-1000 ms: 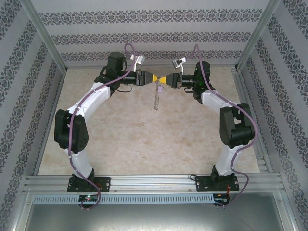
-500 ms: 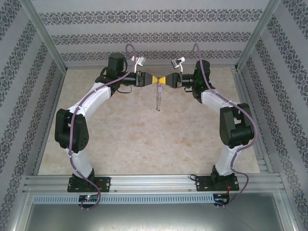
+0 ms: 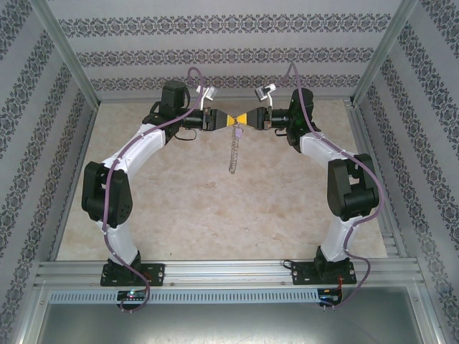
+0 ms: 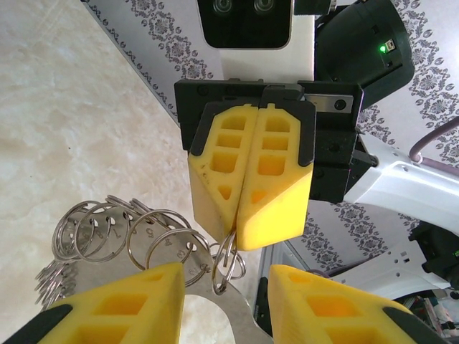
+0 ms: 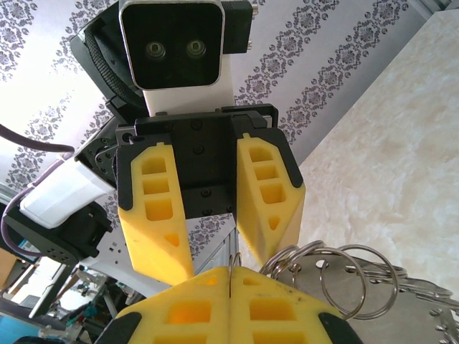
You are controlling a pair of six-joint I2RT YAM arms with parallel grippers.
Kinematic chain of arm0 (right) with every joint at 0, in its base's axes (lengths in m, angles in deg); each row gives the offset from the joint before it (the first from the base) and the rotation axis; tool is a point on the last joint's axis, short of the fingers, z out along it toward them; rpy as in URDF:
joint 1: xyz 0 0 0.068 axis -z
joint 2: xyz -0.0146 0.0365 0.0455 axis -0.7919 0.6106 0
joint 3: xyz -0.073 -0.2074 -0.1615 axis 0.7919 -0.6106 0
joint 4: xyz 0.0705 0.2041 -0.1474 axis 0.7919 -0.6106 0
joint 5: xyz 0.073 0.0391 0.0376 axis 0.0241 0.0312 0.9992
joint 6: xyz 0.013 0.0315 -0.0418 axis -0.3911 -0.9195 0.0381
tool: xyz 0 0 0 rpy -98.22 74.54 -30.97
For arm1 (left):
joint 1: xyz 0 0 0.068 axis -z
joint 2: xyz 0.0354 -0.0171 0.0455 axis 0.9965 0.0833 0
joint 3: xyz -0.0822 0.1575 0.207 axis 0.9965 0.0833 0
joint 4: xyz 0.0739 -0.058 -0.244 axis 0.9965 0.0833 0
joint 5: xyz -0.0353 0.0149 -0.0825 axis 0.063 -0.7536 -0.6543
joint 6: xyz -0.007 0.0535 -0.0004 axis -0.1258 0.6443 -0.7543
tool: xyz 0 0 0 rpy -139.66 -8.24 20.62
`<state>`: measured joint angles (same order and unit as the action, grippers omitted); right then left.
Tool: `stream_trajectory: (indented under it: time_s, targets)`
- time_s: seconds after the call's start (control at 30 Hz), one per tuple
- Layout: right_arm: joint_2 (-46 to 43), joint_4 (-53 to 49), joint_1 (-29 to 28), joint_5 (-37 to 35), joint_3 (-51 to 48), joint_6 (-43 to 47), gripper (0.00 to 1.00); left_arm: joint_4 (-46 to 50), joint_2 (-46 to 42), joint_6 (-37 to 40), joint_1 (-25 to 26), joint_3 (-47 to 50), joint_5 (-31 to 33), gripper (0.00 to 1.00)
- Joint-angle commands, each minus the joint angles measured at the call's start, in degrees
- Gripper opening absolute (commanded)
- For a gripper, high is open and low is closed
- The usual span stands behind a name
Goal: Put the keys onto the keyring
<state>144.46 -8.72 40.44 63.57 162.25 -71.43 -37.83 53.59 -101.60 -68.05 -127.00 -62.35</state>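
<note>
Keyring (image 3: 232,152) hangs from right jaws, between left jaws.

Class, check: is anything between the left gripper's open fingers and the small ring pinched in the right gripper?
Nothing visible. The small silvery wire ring juts from the shut right gripper straight toward the open left gripper; the bunch of silvery rings hangs aside.

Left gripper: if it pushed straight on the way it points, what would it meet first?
Probably the small split ring pinched in the right gripper's shut jaws, which face the left gripper tip to tip; right behind it, those jaws themselves. Depth is uncertain.
</note>
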Motion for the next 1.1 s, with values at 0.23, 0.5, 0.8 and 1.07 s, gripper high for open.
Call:
stream_trajectory:
  time_s: [0.23, 0.5, 0.8, 1.07]
  targets:
    - [1.1, 1.9, -1.8, 1.6, 1.4, 0.3, 0.00, -4.0, 1.0, -0.5, 0.3, 0.4, -2.3, 0.36]
    - [1.1, 1.8, -1.2, 0.7, 1.1, 0.4, 0.00, -4.0, -0.2, 0.5, 0.4, 1.7, -3.1, 0.25]
    - [1.1, 1.7, -1.1, 0.5, 1.0, 0.3, 0.00, -4.0, -0.7, 1.2, 0.3, 2.2, -3.8, 0.09]
    - [0.8, 1.7, -1.2, 0.3, 0.4, 0.5, 0.00, -5.9, -0.7, 0.0, 0.6, 2.5, -3.5, 0.00]
